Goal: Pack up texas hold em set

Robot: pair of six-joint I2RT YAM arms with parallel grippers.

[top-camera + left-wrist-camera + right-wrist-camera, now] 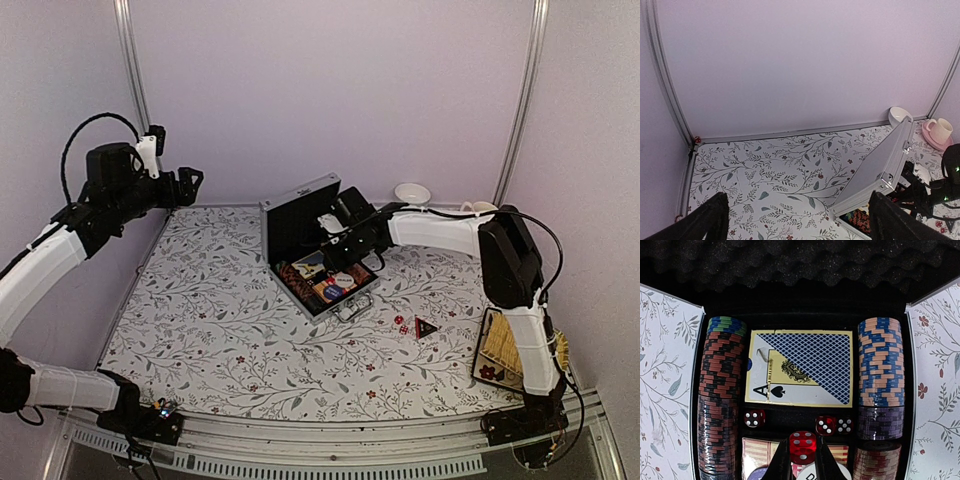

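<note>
On the floral table [200, 330], toward its middle and slightly far of it, the case [312, 262] lay open, its lid [300, 215] standing up on the far left side and its tray of goods facing the arms. The right claw [802, 456] hung over the case's near compartments, its fingers closed on a red die [802, 446] held just above a white chip whose markings were cut off by the frame edge. Inside the case, the wrist view showed a long row of chips [720, 400] along the left wall, red-black for most of its length with a few green and blue ones at the far end, and a second row [881, 370] along the right wall, blue and orange, then purple nearer the camera. Between the rows lay the cards [800, 367], an ace of spades showing under a blue-patterned back. Three dice [754, 418] sat in the slot just near of the cards, one to the left and two side by side to the right. Outside the case, loose dice [401, 324] and the marker [425, 327] rested on the table, close together, right of the case's near corner. The left claw [800, 222] was raised well to the left, high above the table's far left corner, fingers spread wide and holding nothing. A bowl [412, 192] and cup [478, 208] stood at the far right; a tray [497, 350] lay beside the right arm.
</note>
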